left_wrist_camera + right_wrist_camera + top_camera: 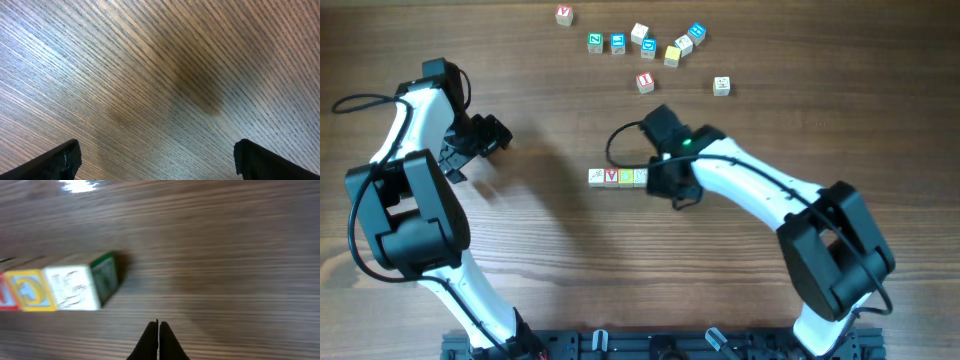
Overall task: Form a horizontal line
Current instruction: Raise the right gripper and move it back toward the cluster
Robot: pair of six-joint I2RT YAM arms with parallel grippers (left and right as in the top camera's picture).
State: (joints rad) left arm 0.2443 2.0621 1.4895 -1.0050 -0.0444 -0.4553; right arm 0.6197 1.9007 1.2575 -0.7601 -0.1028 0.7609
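Note:
A short row of lettered cubes [617, 177] lies at the table's middle, running left to right. In the right wrist view its end cube [80, 287] has a white face and a green side, with a yellow cube [27, 291] beside it. My right gripper [158, 326] is shut and empty, just right of the row's end; overhead it shows at the row's right end [660, 180]. My left gripper [157, 160] is open and empty over bare wood at the far left [485, 135]. Several loose cubes [648, 48] lie scattered at the back.
A lone cube [564, 14] sits at the back left of the group, another [721, 85] at its right, and a red-lettered one [645, 82] nearest the row. The arm bases stand at the front edge.

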